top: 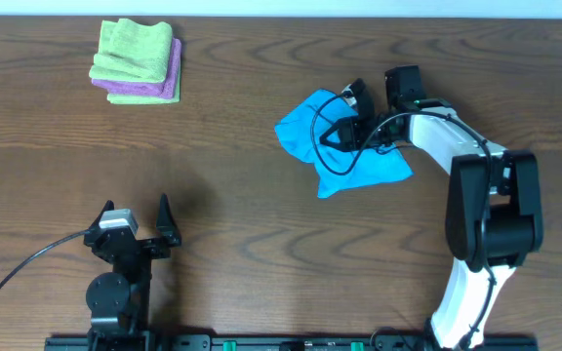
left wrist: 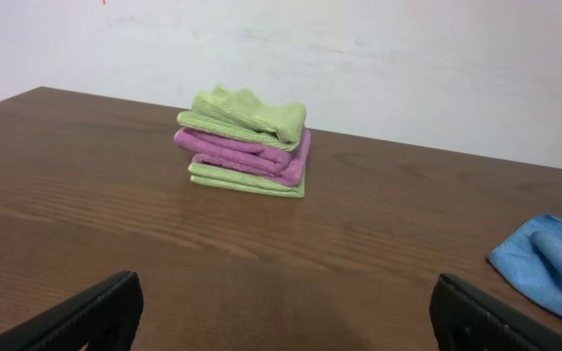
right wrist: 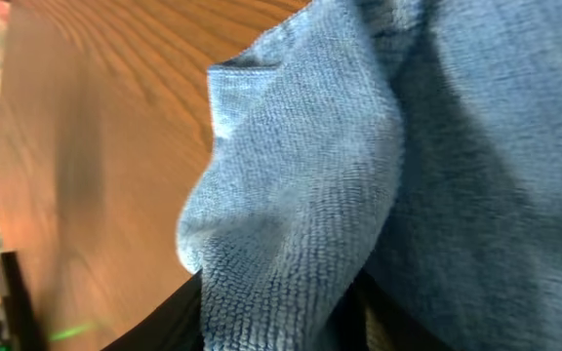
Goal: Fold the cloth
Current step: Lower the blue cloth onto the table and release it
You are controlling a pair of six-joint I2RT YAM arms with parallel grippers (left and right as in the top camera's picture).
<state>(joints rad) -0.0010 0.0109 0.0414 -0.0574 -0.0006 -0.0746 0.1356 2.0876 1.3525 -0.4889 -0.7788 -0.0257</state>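
Observation:
The sky-blue cloth [top: 301, 125] lies crumpled on the brown table right of centre. My right gripper [top: 347, 129] is down on its middle. In the right wrist view a raised fold of the cloth [right wrist: 301, 195] fills the space between the two dark fingers [right wrist: 162, 330], which press against it on both sides, so the right gripper [right wrist: 271, 322] is still closing on that fold. My left gripper [top: 135, 219] rests near the front left, far from the cloth, its jaws wide open and empty [left wrist: 281, 317]. One edge of the cloth [left wrist: 549, 263] shows at the right of the left wrist view.
A folded stack of light green and purple cloths [top: 137, 60] sits at the back left, also seen ahead of the left gripper as the stack [left wrist: 247, 141]. Black cables of the right arm [top: 332, 146] loop over the blue cloth. A pale wall runs along the table's far edge.

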